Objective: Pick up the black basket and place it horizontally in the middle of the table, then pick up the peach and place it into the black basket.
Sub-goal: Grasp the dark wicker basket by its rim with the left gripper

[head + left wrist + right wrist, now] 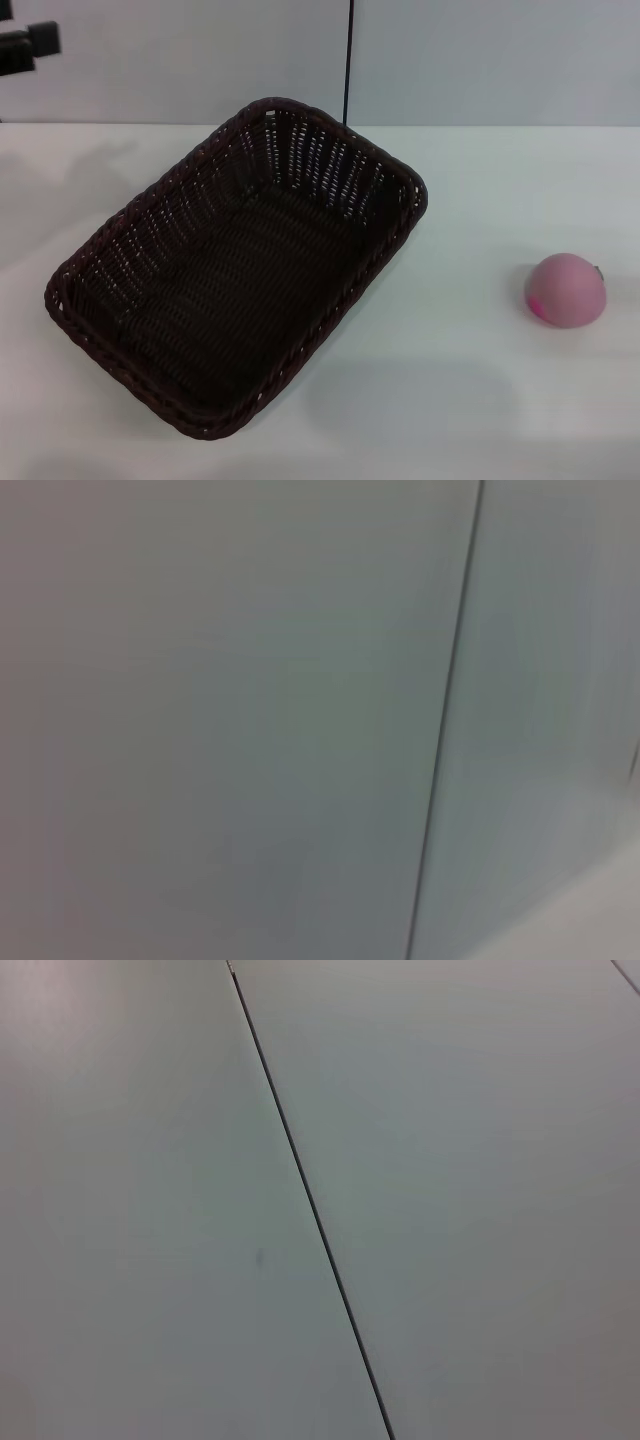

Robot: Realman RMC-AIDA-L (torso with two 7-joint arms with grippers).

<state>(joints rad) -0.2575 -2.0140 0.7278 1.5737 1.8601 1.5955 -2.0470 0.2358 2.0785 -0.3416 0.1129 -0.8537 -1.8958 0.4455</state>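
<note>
The black basket (235,275) lies on the white table (450,380), left of the middle. It is turned diagonally, with its long side running from near left to far right, and it is empty. The peach (567,290) sits on the table at the right, well apart from the basket. A dark part of my left arm (25,48) shows at the far left, above the table's back edge and away from the basket. My right gripper is out of view. Both wrist views show only a grey wall with a dark seam.
A grey wall (480,60) stands behind the table, with a thin dark vertical seam (348,60) just behind the basket's far corner. Bare tabletop lies between the basket and the peach.
</note>
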